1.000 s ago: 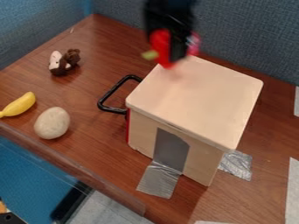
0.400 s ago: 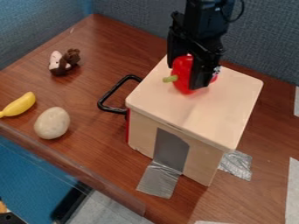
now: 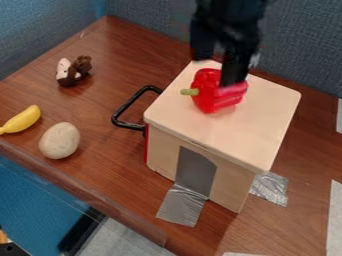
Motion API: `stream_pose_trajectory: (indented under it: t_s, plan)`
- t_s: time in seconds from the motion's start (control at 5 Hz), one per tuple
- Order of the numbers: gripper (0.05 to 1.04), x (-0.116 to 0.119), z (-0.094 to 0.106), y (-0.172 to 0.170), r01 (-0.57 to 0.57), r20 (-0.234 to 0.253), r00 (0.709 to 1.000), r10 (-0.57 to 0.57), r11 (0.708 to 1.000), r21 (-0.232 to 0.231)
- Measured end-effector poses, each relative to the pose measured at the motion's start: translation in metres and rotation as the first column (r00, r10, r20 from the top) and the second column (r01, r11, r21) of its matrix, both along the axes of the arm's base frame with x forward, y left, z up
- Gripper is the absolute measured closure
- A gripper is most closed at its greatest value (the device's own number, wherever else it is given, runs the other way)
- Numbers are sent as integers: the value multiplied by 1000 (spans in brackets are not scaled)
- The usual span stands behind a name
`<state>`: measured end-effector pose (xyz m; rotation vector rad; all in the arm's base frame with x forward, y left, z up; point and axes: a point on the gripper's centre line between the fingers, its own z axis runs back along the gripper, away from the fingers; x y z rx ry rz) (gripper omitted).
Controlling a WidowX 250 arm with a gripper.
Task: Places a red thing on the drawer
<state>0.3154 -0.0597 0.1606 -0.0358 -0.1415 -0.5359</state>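
Clearly parted, the fingers of the gripper [image 3: 217,71] hang over the drawer [image 3: 230,130]; one overlaps the single red pepper [image 3: 215,100] on its top, though contact I cannot tell. Off the drawer's handle side lie three things: one banana [image 3: 23,119], one pale oval object [image 3: 60,141], one brown-and-white toy [image 3: 72,73].

Soft, even light, faint shadows, pincer [image 3: 218,70] apparently motion-blurred

Arm [image 3: 230,14] is blk w/ a chunky blk 2-finger end effector [image 3: 218,70].
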Motion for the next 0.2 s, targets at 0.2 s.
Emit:
stream_pose_trajectory:
  t_s: [0.2]
  plan:
    - [83, -5, 20, 3, -18, 50, 999, 18, 1000, 5]
